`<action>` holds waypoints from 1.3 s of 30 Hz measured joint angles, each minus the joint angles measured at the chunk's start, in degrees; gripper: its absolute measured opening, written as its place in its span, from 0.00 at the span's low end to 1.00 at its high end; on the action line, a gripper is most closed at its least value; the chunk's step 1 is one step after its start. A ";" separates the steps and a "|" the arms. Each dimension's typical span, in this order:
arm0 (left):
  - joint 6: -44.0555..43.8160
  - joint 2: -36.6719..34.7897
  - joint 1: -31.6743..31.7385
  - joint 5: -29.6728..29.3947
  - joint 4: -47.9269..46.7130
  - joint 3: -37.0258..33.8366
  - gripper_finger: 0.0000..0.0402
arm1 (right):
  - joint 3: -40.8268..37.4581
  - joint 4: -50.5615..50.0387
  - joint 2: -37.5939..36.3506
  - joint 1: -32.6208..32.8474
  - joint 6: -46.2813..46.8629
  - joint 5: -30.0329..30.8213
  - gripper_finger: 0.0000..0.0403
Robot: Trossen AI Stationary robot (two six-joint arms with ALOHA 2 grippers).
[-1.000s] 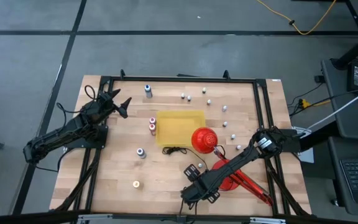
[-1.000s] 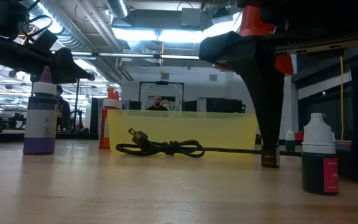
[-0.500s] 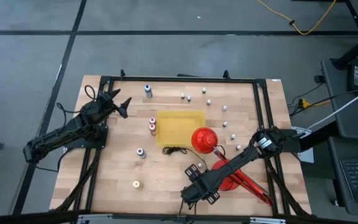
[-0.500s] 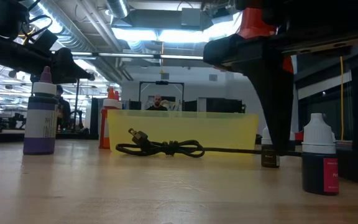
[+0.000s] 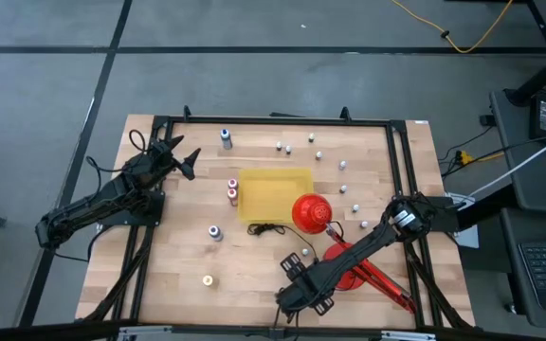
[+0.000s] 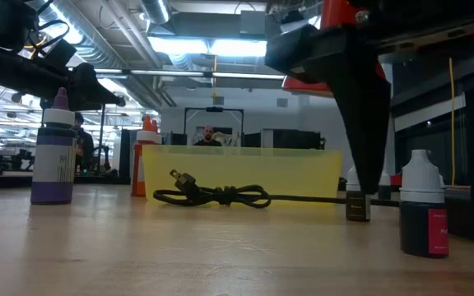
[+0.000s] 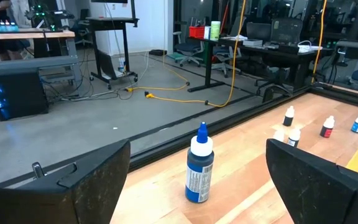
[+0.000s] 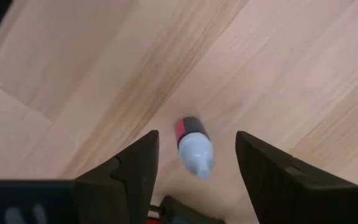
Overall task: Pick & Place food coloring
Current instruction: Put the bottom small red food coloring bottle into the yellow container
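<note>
The food coloring is a set of tiny bottles standing upright on their bases across the wooden table. One with a white cap and dark red body stands between the fingers of my right gripper, which points down and is open, touching nothing. My left gripper waits level and open at the table's far left, facing a blue bottle. Other bottles: a purple one, two reddish ones, an orange-yellow one.
A yellow tray lies mid-table with a black cable in front of it. A red round object sits at the tray's right corner, another red thing under my right arm. Several small bottles stand at the far right.
My right gripper has shifted slightly. In the low view its dark finger has moved toward the table's right, closer to the white-capped, red-bodied bottle. The bottle stands where it was.
</note>
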 joint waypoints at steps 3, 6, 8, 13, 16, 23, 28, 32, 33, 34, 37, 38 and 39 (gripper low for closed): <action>-0.01 0.01 0.01 -0.02 0.00 0.02 0.91 | 0.00 -0.17 0.00 -0.02 -0.12 -0.31 0.53; -0.01 0.01 0.01 0.00 0.00 0.01 0.90 | 0.00 -0.11 0.00 -0.01 -0.28 -0.31 0.53; 0.00 -0.01 0.00 0.00 0.00 0.02 0.91 | 0.00 -0.11 0.00 -0.02 -0.16 -0.31 0.52; 0.00 0.00 0.00 -0.01 0.00 0.00 0.91 | 0.00 -0.09 0.00 -0.02 -0.09 -0.38 0.44; -0.01 -0.02 -0.01 0.00 0.00 0.00 0.90 | 0.00 -0.07 0.00 0.00 -0.09 -0.42 0.36; 0.00 0.00 -0.01 0.00 0.01 -0.01 0.91 | 0.00 -0.23 0.00 -0.01 -0.06 -1.38 0.19; -0.01 -0.01 0.00 0.00 0.00 -0.01 0.91 | 0.77 -3.32 0.02 -0.01 -0.06 -1.41 0.15; -0.01 0.00 0.00 0.00 0.01 0.01 0.91 | 4.47 -4.65 0.02 -0.02 0.02 -1.38 0.18; 0.01 -0.01 -0.01 0.00 0.00 0.01 0.91 | 5.74 -5.58 0.02 -0.09 0.32 -1.38 0.18; 0.00 0.00 -0.01 0.00 0.00 -0.01 0.91 | 7.20 -6.49 0.02 -0.15 0.91 -1.38 0.18; 0.02 0.00 -0.02 0.00 0.00 0.00 0.90 | 11.87 -8.36 0.02 -0.63 1.42 -1.38 0.17; -0.01 0.00 -0.02 0.00 0.00 0.02 0.91 | 13.61 -9.88 0.02 -0.90 1.46 -1.38 0.16; 0.01 0.01 0.00 -0.01 0.00 0.01 0.91 | 15.35 -11.35 0.02 -1.19 1.47 -1.35 0.15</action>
